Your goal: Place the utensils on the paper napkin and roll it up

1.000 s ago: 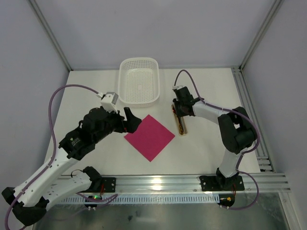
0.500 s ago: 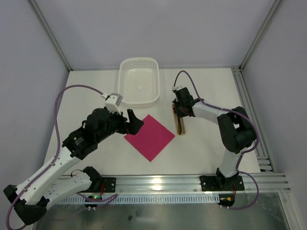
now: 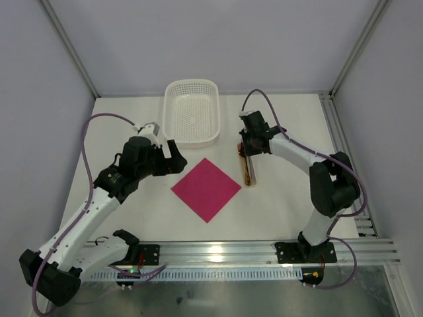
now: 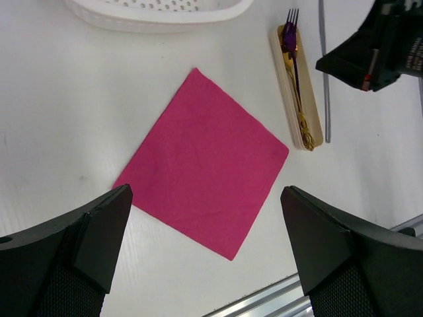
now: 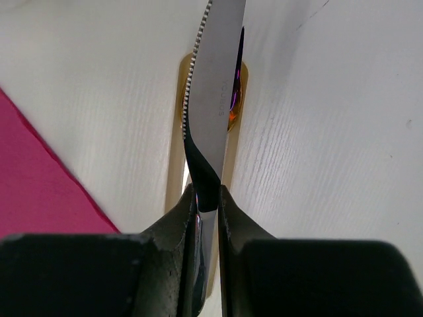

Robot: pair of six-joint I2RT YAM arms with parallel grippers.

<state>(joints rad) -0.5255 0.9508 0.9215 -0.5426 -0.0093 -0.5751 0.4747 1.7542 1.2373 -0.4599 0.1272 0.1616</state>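
Note:
The magenta paper napkin [image 3: 206,189] lies flat as a diamond at mid-table, and it also shows in the left wrist view [image 4: 205,175]. My right gripper [image 3: 250,146] [image 5: 206,191] is shut on a grey serrated knife [image 5: 213,86], held just above the beige strip [image 3: 250,169]. On the strip [image 4: 314,129] lie a gold utensil [image 4: 301,112] and a purple-tinted fork [image 4: 290,33]. The knife shows edge-on beside the strip [image 4: 324,79]. My left gripper [image 3: 174,157] [image 4: 205,191] is open and empty, above and left of the napkin.
A white perforated basket [image 3: 192,111] stands behind the napkin, its rim at the top of the left wrist view [image 4: 158,20]. An aluminium rail [image 3: 264,251] runs along the table's near edge. Frame posts stand at the back corners.
My left arm has drawn back to the left and away from the napkin's left corner. My right gripper has risen slightly over the strip's far end.

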